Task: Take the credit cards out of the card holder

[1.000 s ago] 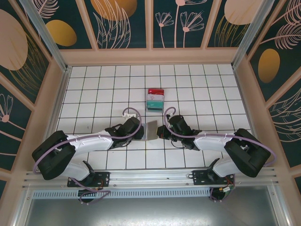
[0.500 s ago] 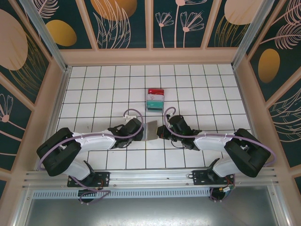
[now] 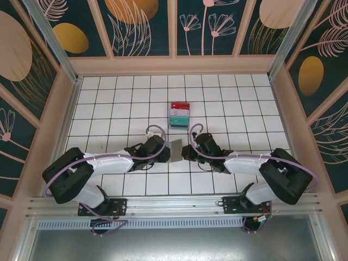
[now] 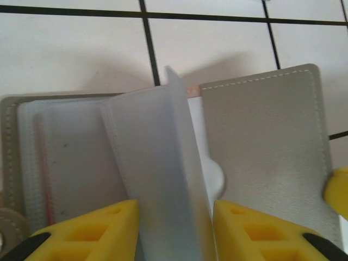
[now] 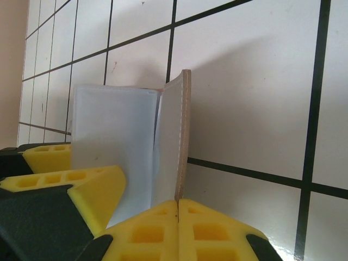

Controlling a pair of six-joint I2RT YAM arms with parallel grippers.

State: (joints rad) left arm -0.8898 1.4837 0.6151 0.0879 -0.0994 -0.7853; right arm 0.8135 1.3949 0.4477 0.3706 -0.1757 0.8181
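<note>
The grey-brown card holder lies open on the white tiles between my two grippers. Its right cover is raised off the tiles, and a pale translucent inner leaf stands up from the spine. My left gripper is open, one yellow finger on each side of that leaf. A white card edge shows at the cover's thumb notch. My right gripper is shut on the edge of the cover, holding it upright. The leaf stands beside the cover.
A stack of red, white and teal cards lies two tiles behind the holder. The tiled floor is walled by a wooden frame on three sides. Both arms meet at the centre, fingertips close together.
My left gripper has edged right, closer in on the holder. The right arm has held still with the cover in its grip.
</note>
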